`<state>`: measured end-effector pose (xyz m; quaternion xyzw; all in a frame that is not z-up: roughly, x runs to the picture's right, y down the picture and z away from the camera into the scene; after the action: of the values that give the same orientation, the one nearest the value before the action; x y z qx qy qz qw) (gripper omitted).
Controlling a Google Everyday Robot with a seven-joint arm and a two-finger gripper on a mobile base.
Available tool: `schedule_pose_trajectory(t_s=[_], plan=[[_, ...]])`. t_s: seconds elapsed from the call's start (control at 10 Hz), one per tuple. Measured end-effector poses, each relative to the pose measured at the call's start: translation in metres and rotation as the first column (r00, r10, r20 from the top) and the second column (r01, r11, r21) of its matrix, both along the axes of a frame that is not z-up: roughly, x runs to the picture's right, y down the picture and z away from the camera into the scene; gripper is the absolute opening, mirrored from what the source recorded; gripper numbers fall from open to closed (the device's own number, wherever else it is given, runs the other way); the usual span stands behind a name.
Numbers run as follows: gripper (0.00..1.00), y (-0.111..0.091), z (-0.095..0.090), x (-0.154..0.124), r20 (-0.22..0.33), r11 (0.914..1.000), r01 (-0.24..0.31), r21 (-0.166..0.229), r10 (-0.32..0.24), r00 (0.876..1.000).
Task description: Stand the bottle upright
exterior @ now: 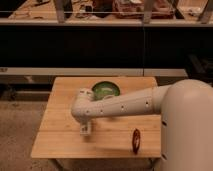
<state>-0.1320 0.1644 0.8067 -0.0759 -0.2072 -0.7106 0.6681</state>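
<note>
Raising closed hand above table; pale whitish bottle seemingly beneath

We note the white arm entering from the right of the frame and reaching left across the wooden tabletop. Its hand points down at lower centre-left, fingers closed, tip above the board; we cannot tell whether it grips anything. A green bowl sits behind the arm. A narrow dark reddish object lies lower right of the hand.

one cam only, high off to the robot's side, looking fwd + down across the wooden table, fairly close; gripper sits low-centre in frame.
</note>
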Motion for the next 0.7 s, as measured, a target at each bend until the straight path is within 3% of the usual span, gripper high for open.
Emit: schedule_pose_trajectory(t_s=[0.1,0.2,0.7], plan=[[0.01,0.0052,-0.0106,-0.0036,0.053,0.9989,0.041,0.022,-0.042,0.998],[0.01,0.007,-0.0133,-0.0048,0.066,0.9983,0.052,0.028,-0.053,0.996],[0.01,0.0057,-0.0131,-0.0062,0.076,0.9979,0.053,0.036,-0.056,0.996]])
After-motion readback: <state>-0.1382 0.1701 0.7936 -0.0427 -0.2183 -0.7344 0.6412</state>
